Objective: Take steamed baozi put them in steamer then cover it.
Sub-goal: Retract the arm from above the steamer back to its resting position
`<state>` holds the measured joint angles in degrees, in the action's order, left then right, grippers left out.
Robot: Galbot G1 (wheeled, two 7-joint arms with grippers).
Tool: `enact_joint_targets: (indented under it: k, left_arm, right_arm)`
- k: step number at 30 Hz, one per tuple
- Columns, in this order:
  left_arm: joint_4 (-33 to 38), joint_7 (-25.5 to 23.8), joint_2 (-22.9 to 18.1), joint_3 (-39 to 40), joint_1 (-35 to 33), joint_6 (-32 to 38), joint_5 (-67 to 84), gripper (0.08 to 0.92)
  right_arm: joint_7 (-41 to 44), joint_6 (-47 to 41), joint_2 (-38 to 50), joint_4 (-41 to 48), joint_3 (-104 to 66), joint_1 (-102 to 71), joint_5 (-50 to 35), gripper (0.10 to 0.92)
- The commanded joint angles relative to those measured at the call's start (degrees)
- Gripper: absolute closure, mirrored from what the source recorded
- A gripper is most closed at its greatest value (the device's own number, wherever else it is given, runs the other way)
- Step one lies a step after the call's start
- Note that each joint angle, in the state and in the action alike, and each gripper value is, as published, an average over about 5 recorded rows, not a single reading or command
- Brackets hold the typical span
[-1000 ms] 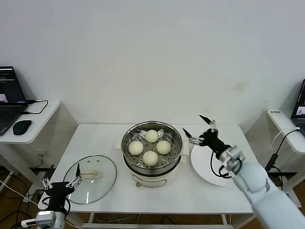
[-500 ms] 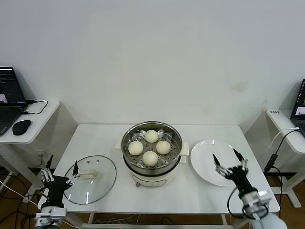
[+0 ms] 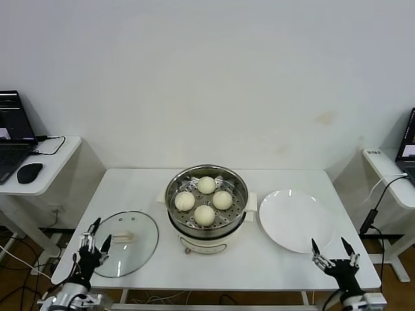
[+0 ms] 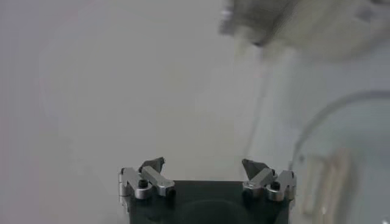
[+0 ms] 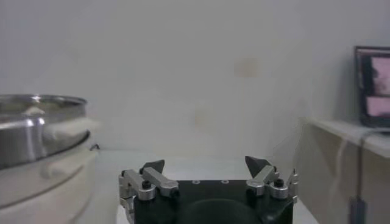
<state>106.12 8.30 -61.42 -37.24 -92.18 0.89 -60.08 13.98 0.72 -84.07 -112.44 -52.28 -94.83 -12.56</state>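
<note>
With four steamed baozi (image 3: 204,200) in the steamer (image 3: 206,220), the cover (image 3: 126,243) apparently lies aside.

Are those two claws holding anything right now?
No. The left gripper and right gripper are both open and empty, well above the table near its front edge; the cover lies untouched.

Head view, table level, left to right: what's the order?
Open left gripper → round clear glass lid with cream-white bar handle → shiny stainless-steel steamer basket on its cream-white pot base, holding four cream-white buns → flat white plate → open right gripper.
</note>
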Motion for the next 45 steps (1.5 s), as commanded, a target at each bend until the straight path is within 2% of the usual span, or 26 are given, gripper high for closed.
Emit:
enact_joint_targets:
  k: [1, 10, 23, 45]
  left_arm:
    - [-4.11, -1.95, -0.56, 1.51, 0.12, 0.17, -15.27, 0.177]
    - [-6.72, -1.71, -0.46, 4.57, 4.56, 0.34, -14.6, 0.177]
    - [-15.95, -1.92, 1.01, 8.3, 14.72, 0.49, -12.99, 0.177]
    - [-23.53, -0.7, -0.11, 9.85, 22.17, 0.59, -11.96, 0.181]
  right_arm:
    - [-0.45, 0.07, -2.67, 0.54, -1.98, -2.64, 1.21, 0.203]
    - [-0.62, 0.66, -3.18, 0.65, -1.79, -2.88, 2.03, 0.203]
    - [-0.46, 1.4, -4.15, 0.44, -1.8, -3.72, 3.15, 0.203]
    - [-0.08, 2.2, -4.31, 1.36, -1.25, -3.97, 4.17, 0.203]
